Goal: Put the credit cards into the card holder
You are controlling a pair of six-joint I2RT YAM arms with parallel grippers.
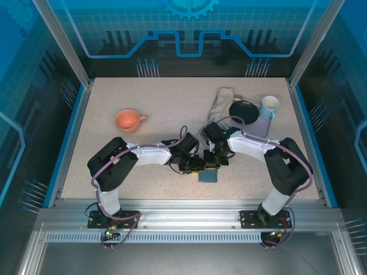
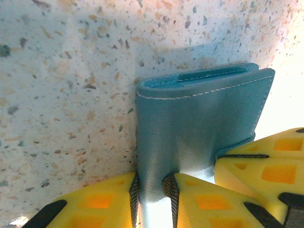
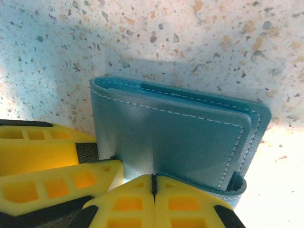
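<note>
The card holder (image 1: 209,176) is a slate-blue folded wallet lying near the table's front middle, where both grippers meet. In the left wrist view my left gripper (image 2: 152,188) is shut on one corner of the card holder (image 2: 199,118), and its leather bulges between the yellow fingers. My right gripper (image 3: 153,183) has its jaws pressed together on the back edge of the card holder (image 3: 180,137), whose flap runs into the seam. Its fingers (image 2: 266,164) also show in the left wrist view. From above, my left gripper (image 1: 195,165) and right gripper (image 1: 211,162) almost touch. The credit cards are out of view.
An orange mug (image 1: 129,120) stands at the left middle. At the back right are a folded cloth (image 1: 222,103), a black plate (image 1: 243,110), a white mug (image 1: 269,106) and a grey tray (image 1: 259,126). Blue rails edge the table.
</note>
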